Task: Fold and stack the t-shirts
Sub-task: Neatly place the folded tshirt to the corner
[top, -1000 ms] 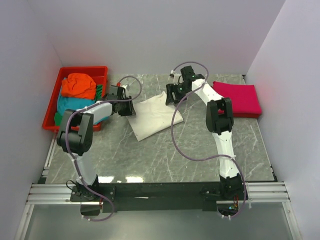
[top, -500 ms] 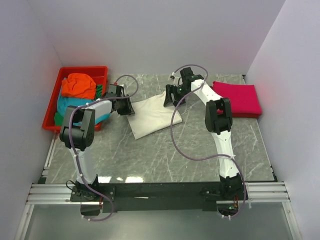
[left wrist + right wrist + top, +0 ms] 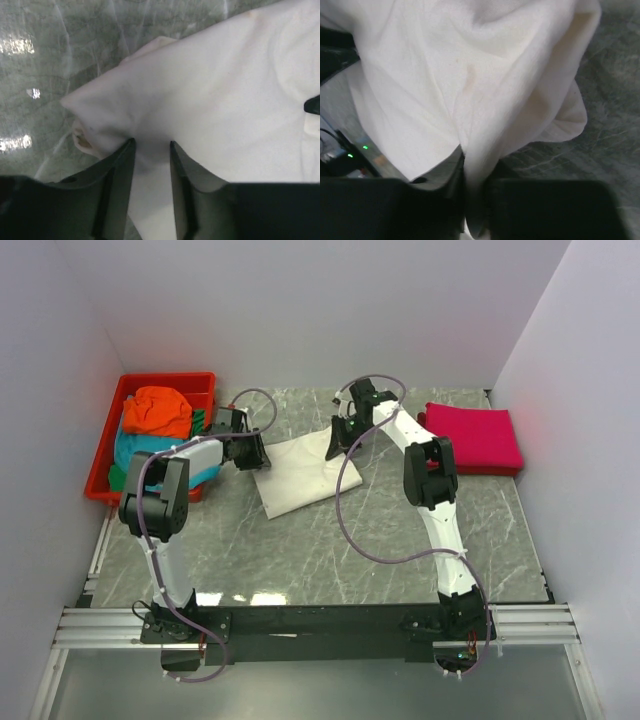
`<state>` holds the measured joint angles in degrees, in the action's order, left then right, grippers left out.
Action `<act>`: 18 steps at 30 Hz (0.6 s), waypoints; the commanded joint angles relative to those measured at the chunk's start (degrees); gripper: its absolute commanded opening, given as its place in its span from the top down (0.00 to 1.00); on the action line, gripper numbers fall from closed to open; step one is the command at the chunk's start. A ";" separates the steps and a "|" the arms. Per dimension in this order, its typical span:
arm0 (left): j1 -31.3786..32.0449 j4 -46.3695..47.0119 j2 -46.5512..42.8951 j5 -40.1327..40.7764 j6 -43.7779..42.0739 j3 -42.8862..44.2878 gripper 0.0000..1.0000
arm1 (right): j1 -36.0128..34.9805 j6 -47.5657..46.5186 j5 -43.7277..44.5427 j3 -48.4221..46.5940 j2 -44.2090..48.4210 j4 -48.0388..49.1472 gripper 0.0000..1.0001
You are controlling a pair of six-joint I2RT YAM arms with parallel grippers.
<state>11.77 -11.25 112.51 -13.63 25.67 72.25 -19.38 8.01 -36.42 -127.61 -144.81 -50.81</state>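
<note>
A cream-white t-shirt (image 3: 300, 478), partly folded, lies mid-table. My left gripper (image 3: 256, 454) is at its left edge; in the left wrist view the jaws (image 3: 151, 144) stand apart, with white cloth (image 3: 220, 100) lying flat between them. My right gripper (image 3: 339, 444) sits at the shirt's far right corner, and in its wrist view it (image 3: 472, 162) is shut on a pinched fold of the white cloth (image 3: 445, 85). A folded magenta-pink t-shirt (image 3: 476, 437) lies at the right. Orange (image 3: 158, 410) and teal (image 3: 134, 450) t-shirts are heaped in the tray.
The red plastic tray (image 3: 103, 455) stands at the far left of the table, close behind my left arm. White walls enclose the marble table (image 3: 300, 550) on three sides. Cables loop over both arms.
My right gripper has closed on the white shirt's far corner and shifted slightly left. The left gripper's jaws have widened a little at the shirt's left edge.
</note>
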 commanded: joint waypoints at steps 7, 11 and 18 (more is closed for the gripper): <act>0.18 -4.93 -24.76 1.75 -13.26 1.15 0.27 | 0.92 -9.21 14.67 -0.03 9.79 -1.05 1.00; 0.18 -5.01 -39.95 6.15 -19.06 -4.38 0.13 | 0.92 -15.73 28.93 5.43 19.80 0.53 1.00; 0.18 1.48 -56.86 3.52 -19.69 -24.75 0.09 | 1.80 -23.82 39.14 13.08 30.46 0.97 1.00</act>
<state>11.94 -9.65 55.00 -9.23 8.49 55.31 -18.50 -10.20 -4.62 -116.22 -120.09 -51.42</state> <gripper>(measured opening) 0.913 0.080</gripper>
